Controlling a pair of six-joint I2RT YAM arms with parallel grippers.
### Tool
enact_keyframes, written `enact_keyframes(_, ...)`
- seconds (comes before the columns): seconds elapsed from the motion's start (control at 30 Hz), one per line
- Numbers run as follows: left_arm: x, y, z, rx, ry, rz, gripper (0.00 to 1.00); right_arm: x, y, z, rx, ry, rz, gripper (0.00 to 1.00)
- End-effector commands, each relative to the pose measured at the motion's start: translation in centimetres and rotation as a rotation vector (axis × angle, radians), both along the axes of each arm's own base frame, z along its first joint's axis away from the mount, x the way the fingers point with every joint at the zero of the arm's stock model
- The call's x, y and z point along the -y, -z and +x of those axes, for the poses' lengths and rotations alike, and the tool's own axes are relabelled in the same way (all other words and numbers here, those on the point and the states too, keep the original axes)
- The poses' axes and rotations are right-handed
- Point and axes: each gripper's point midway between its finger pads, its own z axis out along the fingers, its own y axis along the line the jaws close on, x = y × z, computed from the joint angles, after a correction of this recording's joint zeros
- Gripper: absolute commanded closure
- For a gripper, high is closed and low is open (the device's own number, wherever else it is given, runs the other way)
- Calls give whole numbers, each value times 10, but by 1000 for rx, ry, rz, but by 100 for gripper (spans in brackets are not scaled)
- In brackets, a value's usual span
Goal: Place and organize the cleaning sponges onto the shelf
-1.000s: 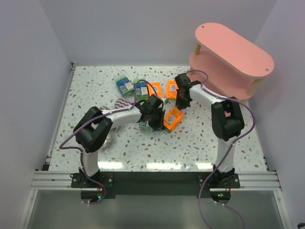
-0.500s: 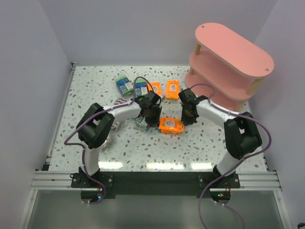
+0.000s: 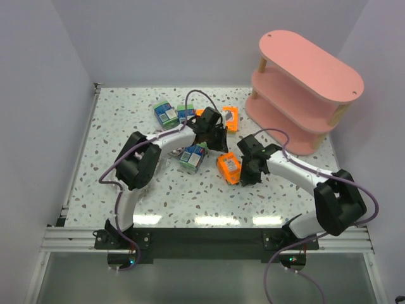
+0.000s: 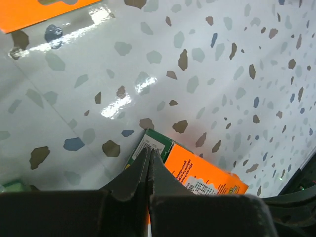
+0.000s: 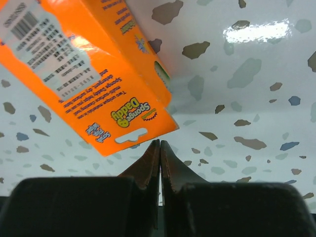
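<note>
The pink shelf [image 3: 310, 76] stands at the far right. Cleaning sponges lie scattered mid-table. My left gripper [image 3: 212, 126] is shut and holds nothing; in its wrist view the tip [image 4: 149, 151] rests over the green end of an orange pack [image 4: 205, 175]. My right gripper [image 3: 243, 170] is also shut and empty. Its tip [image 5: 159, 143] sits right at the hang-tab end of an orange pack [image 5: 84, 69], which the top view shows as the orange pack [image 3: 229, 168].
Two green-and-blue packs [image 3: 166, 113] [image 3: 185, 114] lie at the far left of the cluster, and a third [image 3: 192, 157] lies nearer. Two orange packs [image 3: 205, 117] [image 3: 230, 118] lie beside the left gripper. White walls enclose the table on three sides.
The left gripper has swung away from me toward the far orange packs, uncovering a green-and-blue pack. The right gripper has come toward me, and the orange pack ahead of it has slid and turned.
</note>
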Motion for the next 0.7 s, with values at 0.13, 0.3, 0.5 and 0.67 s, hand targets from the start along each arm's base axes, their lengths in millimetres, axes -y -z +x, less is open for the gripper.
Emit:
enact_keyframes(0.13,14,-36,20,52,14,-126,100,6,-27,-24,-17,-8,39,68)
enact_keyframes(0.3,-25,-57,17,77,-74,-80,100,14,-40,-39,-6,-2,57,41)
enact_keyframes(0.5,-67,-58,-20,58,-147,-34,99,-8,-54,-27,105,104,241,32)
enact_keyframes(0.67,-87,-65,-54,40,-175,-80,99,-33,-56,6,239,306,489,27)
